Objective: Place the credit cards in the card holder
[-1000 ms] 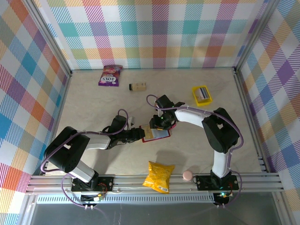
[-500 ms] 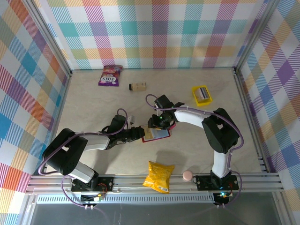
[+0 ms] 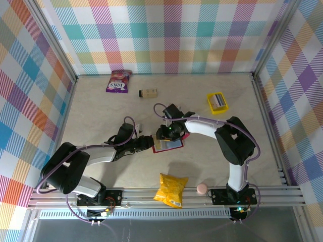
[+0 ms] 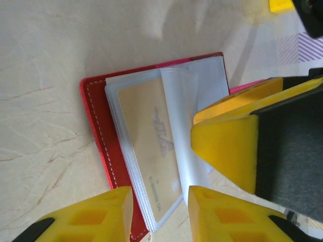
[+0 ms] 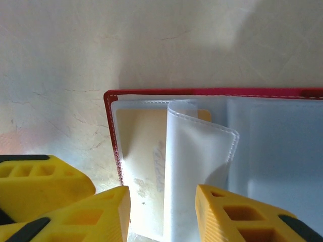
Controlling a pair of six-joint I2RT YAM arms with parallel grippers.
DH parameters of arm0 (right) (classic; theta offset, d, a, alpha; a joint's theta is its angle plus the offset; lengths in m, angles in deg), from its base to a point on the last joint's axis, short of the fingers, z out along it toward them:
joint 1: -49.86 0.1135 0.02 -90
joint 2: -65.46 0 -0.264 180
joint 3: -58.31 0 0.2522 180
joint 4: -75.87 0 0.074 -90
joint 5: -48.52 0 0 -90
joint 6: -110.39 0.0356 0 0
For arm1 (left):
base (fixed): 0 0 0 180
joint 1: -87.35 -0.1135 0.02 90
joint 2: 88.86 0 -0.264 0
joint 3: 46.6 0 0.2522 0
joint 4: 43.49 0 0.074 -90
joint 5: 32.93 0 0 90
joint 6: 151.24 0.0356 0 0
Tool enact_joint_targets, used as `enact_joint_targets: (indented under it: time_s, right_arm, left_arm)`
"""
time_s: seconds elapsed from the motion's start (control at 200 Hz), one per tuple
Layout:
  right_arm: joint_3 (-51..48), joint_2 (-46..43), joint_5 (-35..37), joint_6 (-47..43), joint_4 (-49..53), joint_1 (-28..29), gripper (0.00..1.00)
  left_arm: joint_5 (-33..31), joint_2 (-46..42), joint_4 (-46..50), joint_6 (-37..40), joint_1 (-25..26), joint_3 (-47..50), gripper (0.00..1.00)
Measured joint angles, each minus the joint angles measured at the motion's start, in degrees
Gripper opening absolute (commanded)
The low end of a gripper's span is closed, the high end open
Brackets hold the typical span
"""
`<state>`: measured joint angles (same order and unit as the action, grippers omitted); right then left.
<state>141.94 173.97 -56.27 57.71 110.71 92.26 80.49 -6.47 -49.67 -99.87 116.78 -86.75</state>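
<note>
**Overhead view.** The card holder, a red folding case, lies opened flat near the middle of the table, well apart from every edge. The left gripper reaches it from the left. The right gripper sits over its far left corner, so both grippers meet at the same end of the case.

**Left wrist view.** The red cover carries a stack of clear sleeves. A tan card with raised lettering sits inside one of them. The left gripper's jaws stand apart. One finger is over the edge of the red cover and the other is past the sleeves, with the near corner of the stack in the gap. Nothing is clamped. A yellow finger of the right gripper stands just beside the right edge of the sleeves; whether it touches them cannot be told.

**Right wrist view.** One sleeve leaf curls up off the stack beside the card. The right gripper's jaws are likewise parted, and the lower edge of the leaf runs down between them without being pinched.

**Elsewhere on the table.** A yellow tray stands near the far right corner, its contents too small to tell. A purple snack packet and a small beige box lie along the far edge. A yellow crisp bag and a pink round object lie at the near edge.
</note>
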Motion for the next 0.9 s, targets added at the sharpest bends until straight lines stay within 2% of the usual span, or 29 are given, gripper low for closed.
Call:
enact_joint_targets:
  time_s: [0.29, 0.9]
  right_arm:
    - [1.18, 0.46, 0.83, 1.09, -0.11, 0.09, 0.37]
    - [6.14, 2.84, 2.32, 2.58, -0.96, 4.20, 0.35]
  left_arm:
    - [-2.19, -2.54, 2.54, 0.55, 0.00, 0.68, 0.33]
    - [-4.68, -17.00, 6.43, -1.68, 0.00, 3.56, 0.33]
